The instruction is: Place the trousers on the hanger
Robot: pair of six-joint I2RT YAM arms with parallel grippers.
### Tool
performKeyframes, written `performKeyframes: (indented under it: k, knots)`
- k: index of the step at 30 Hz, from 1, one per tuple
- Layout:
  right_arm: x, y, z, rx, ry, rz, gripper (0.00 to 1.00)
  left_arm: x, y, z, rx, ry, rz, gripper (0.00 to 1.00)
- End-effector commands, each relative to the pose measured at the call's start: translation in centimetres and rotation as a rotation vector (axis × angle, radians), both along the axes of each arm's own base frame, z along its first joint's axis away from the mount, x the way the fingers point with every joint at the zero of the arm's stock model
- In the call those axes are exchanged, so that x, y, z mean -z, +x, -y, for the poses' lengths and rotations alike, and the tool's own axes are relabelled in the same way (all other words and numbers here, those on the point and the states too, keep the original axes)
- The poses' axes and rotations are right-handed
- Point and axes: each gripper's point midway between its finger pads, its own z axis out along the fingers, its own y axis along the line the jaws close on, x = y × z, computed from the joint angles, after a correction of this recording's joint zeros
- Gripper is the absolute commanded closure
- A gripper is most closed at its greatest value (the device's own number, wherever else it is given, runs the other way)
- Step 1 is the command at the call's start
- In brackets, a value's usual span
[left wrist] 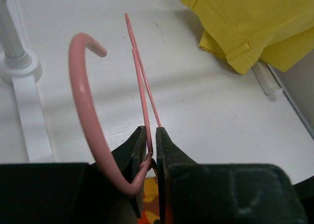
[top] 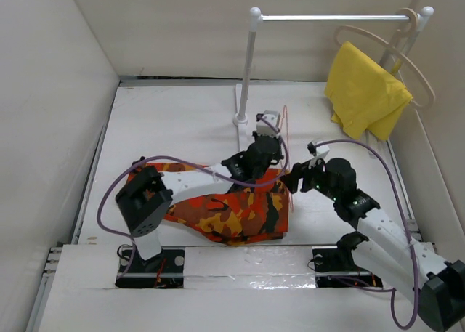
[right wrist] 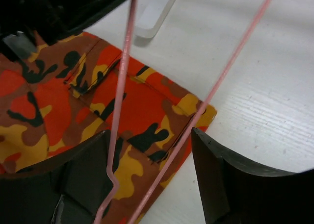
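The trousers (top: 232, 212), in orange, red, yellow and black camouflage, lie flat on the table in front of the arms. The hanger (left wrist: 83, 101) is thin pink wire; my left gripper (left wrist: 152, 136) is shut on its twisted neck, with the hook curving left and the two wires (left wrist: 142, 87) running away from the fingers. In the right wrist view my right gripper (right wrist: 149, 133) stands open just above the trousers (right wrist: 59, 101). Both hanger wires (right wrist: 122, 72) pass between its fingers, the right one close to the right finger (right wrist: 216, 160).
A white clothes rack (top: 247, 63) stands at the back, its foot (left wrist: 19, 62) near the left gripper. A plain yellow cloth (top: 367, 92) hangs from a beige wooden hanger (top: 407, 63) at the back right. White walls close in the table.
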Motion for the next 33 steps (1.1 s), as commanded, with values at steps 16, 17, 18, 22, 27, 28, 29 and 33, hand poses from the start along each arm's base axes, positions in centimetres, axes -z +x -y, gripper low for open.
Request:
performKeyframes:
  k: [16,17,18,22,27,28,29,33]
  knots:
    - [3.5,-2.6,1.4,0.054,0.016,-0.088,1.00,3.2,-10.2,-2.0,0.097,-0.464,-0.158,1.00]
    - [3.7,-2.6,1.4,0.062,0.026,-0.093,0.91,3.8,-10.3,-2.0,0.100,-0.450,-0.166,1.00]
    - [3.8,-2.6,1.4,0.063,0.027,-0.096,0.81,4.2,-10.4,-2.2,0.098,-0.446,-0.169,1.00]
    - [1.5,-2.9,0.6,0.019,0.086,-0.035,0.41,6.1,-10.8,-2.3,0.107,-0.413,-0.201,1.00]
    - [0.4,-3.3,0.8,-0.001,0.060,-0.024,0.27,7.4,-11.3,-2.9,0.106,-0.411,-0.228,1.00]
    - [0.9,-2.9,1.5,0.042,0.041,-0.025,0.29,7.5,-11.8,-2.6,0.121,-0.411,-0.235,1.00]
    - [1.4,-2.9,1.6,0.049,0.037,-0.041,0.32,7.8,-11.9,-2.8,0.122,-0.403,-0.243,1.00]
    - [3.1,-2.6,0.5,0.028,0.088,-0.044,0.83,8.8,-13.1,-3.1,0.110,-0.389,-0.257,1.00]
